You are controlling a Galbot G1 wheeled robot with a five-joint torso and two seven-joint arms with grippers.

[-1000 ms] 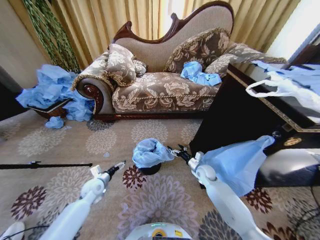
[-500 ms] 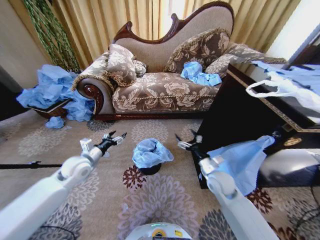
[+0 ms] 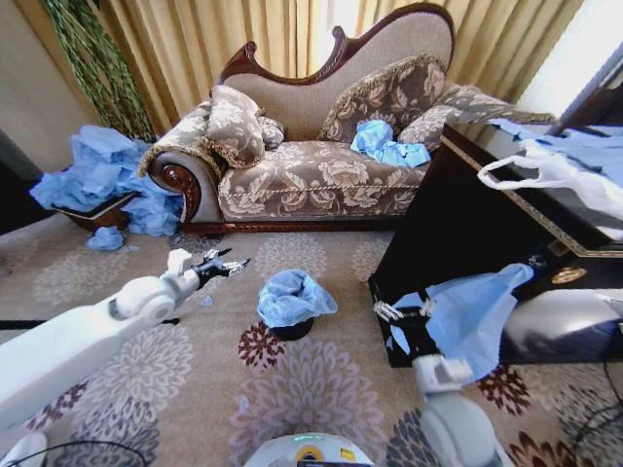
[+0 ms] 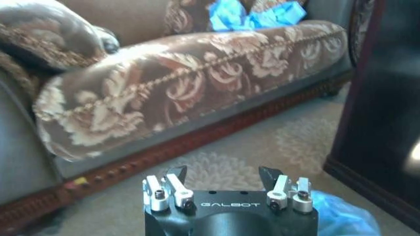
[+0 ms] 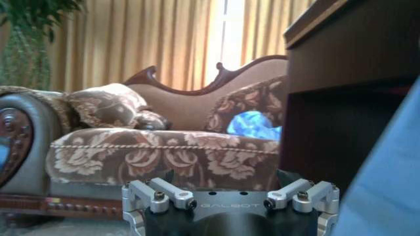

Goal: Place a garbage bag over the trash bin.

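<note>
You see the crinkly light-blue garbage bag (image 3: 295, 296) draped over the small black cylindrical trash bin (image 3: 292, 331); the left gripper (image 3: 230, 265) and right gripper (image 3: 387, 311) flank it, both spread and empty.

We see a floral-patterned carpet (image 3: 146, 360), a carved chaise sofa (image 3: 321, 146) before golden curtains (image 3: 224, 39) with daylight between them, and a dark wooden cabinet (image 3: 458, 243) on the right.

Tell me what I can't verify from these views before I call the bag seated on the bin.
- Trash bin, head view: only its black base shows; the garbage bag hides the rim.
- Far side of the bag, head view: hidden by the bag's own bulk.
- Bag, left wrist view: cut off by the edge, blurred.
</note>
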